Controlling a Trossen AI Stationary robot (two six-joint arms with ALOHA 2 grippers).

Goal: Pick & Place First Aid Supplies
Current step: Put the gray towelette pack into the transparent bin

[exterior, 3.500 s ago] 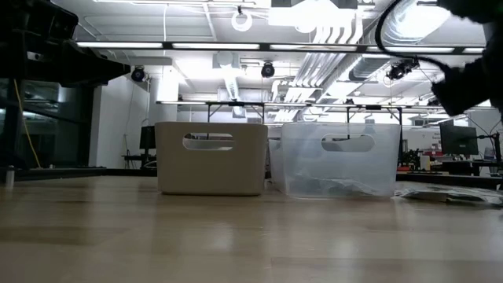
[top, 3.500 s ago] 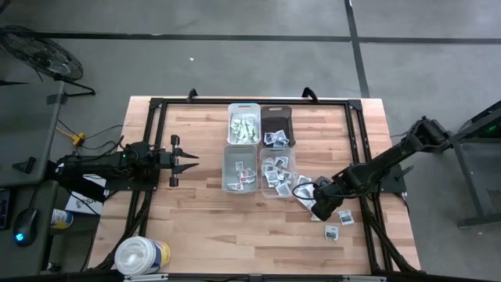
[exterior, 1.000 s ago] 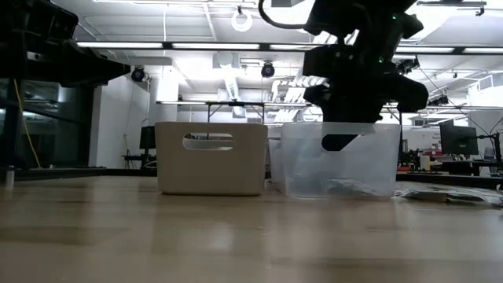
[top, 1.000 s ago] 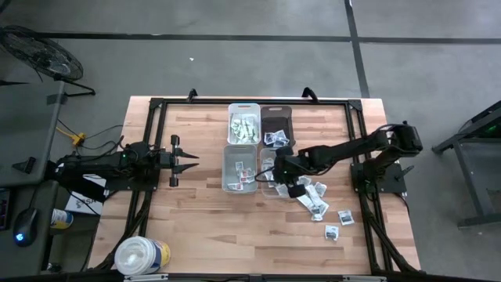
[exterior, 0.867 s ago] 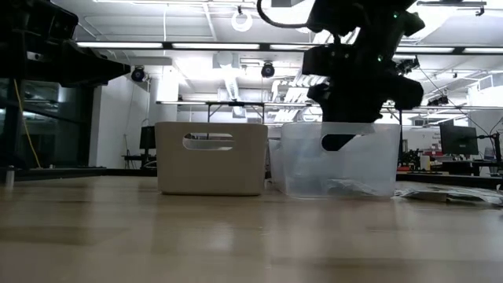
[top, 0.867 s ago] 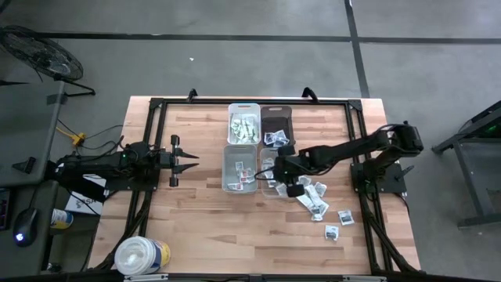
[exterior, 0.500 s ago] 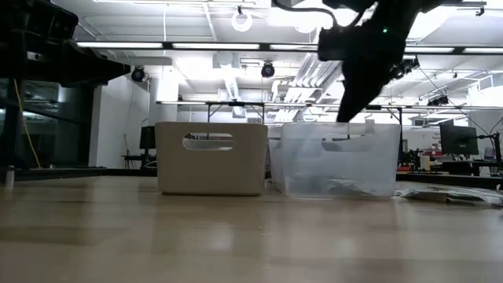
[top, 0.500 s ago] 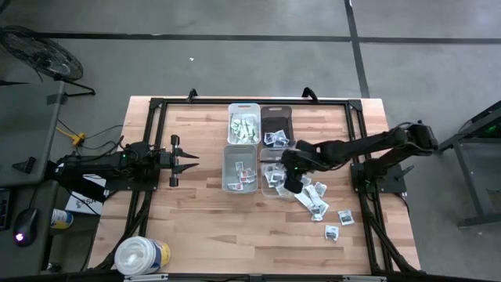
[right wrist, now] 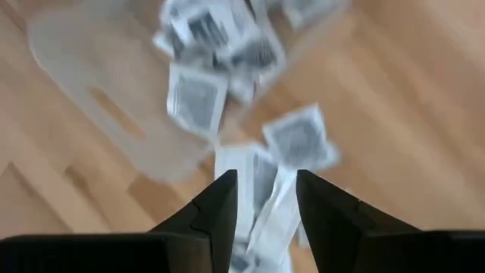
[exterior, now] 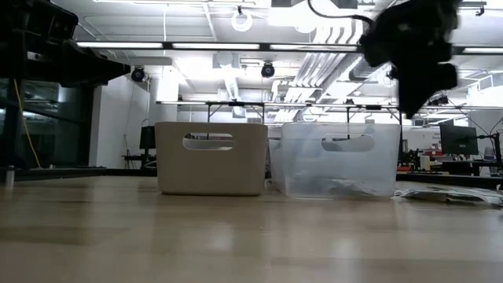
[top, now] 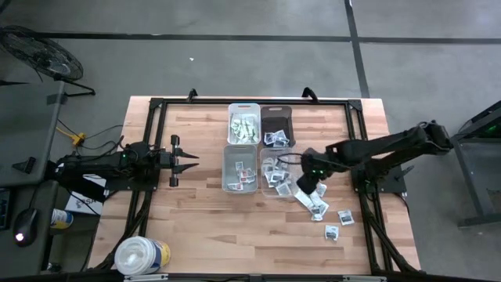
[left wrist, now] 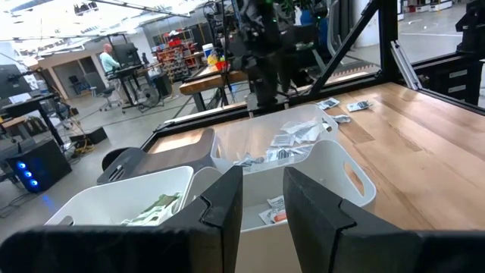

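Note:
The first aid supplies are small white packets with dark print. Many lie in the clear bin [top: 262, 174], also visible in the low view [exterior: 338, 169], and a loose heap [top: 311, 200] rests flat on the wood just right of it. My right gripper [top: 302, 185] hangs above that heap, pointing steeply down. Its fingers are open in the right wrist view [right wrist: 265, 201] with nothing between them and the packets [right wrist: 297, 140] below. My left gripper [top: 188, 160] waits at the table's left, level and open [left wrist: 264, 199], holding nothing.
A white bin [top: 239, 168] with a few packets stands left of the clear one. Behind them are a white bin of greenish packets [top: 243, 124] and a dark bin [top: 275, 124]. Two single packets [top: 344, 217] lie near the right front. A big white tub [top: 141, 255] stands at the front left.
My right gripper has risen from over the clear bin and moved toward the table's right edge, now above the loose packets. It has rolled about its own axis as it went. The left arm has kept still.

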